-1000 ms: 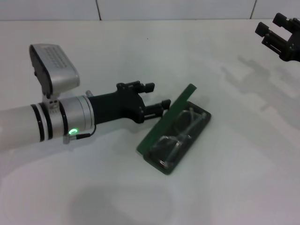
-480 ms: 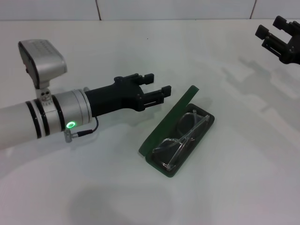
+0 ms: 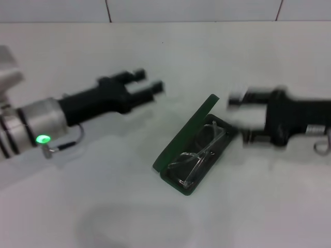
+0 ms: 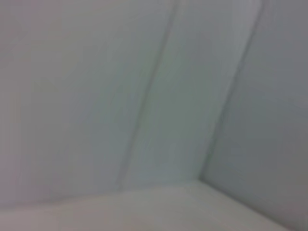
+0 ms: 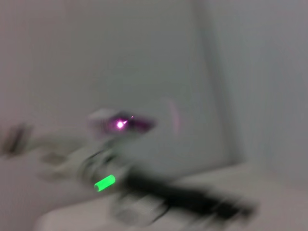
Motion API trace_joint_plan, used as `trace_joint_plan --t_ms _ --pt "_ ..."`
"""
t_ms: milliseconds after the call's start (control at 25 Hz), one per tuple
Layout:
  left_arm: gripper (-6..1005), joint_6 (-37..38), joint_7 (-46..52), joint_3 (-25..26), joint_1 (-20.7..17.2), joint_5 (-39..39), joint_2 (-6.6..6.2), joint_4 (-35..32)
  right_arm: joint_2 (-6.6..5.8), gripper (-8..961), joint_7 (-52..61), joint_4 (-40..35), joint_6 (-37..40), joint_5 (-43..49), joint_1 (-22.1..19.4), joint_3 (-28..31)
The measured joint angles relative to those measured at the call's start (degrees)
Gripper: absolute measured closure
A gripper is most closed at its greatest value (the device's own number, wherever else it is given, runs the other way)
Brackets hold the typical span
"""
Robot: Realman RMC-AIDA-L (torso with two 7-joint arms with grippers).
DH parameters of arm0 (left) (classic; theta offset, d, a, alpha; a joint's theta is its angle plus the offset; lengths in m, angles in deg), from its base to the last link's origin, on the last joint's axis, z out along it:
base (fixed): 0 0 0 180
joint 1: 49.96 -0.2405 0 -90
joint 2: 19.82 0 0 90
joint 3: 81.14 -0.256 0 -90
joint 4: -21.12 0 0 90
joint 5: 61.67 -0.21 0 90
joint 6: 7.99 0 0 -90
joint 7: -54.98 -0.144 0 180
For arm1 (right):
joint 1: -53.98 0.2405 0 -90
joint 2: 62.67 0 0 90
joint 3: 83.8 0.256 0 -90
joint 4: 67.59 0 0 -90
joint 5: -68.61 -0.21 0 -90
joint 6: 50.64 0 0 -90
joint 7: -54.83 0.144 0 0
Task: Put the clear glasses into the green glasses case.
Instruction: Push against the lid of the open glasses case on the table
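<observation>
Glasses [image 3: 199, 153] already lie inside the open green case [image 3: 182, 140] mid-table [image 3: 170, 62], head view. My left fingers [image 3: 145, 82] apart, empty, off left; right fingers [image 3: 243, 116] apart beside the case. Next, I judge: shut lid. Wrist views: wall; left arm [image 5: 159, 190].

A plain white tabletop [image 3: 155, 62] carries everything. Near its middle, a little to the right, the green glasses case [image 3: 178, 142] lies directly on it, open, with its lid standing up along the left side. The clear glasses [image 3: 199, 152] lie inside the black base of the case.
</observation>
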Motion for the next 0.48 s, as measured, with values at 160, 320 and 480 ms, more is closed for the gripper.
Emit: trace_joint_plan --t_ms 160,320,480 --pt "299 2.0 -2.9 8.9 -1.1 0.3 -0.23 0.0 0.22 325 6.6 -0.8 5.0 9.9 4.4 -3.0" --pt "299 3.9 -3.2 14.1 -2.0 0.3 -0.98 -0.2 2.09 325 11.8 -0.9 3.5 20.4 7.5 -2.7" --pt "299 4.6 -3.2 16.5 -3.6 0.4 -1.31 -1.4 4.33 325 15.4 -1.1 1.4 26.5 10.2 -2.7"
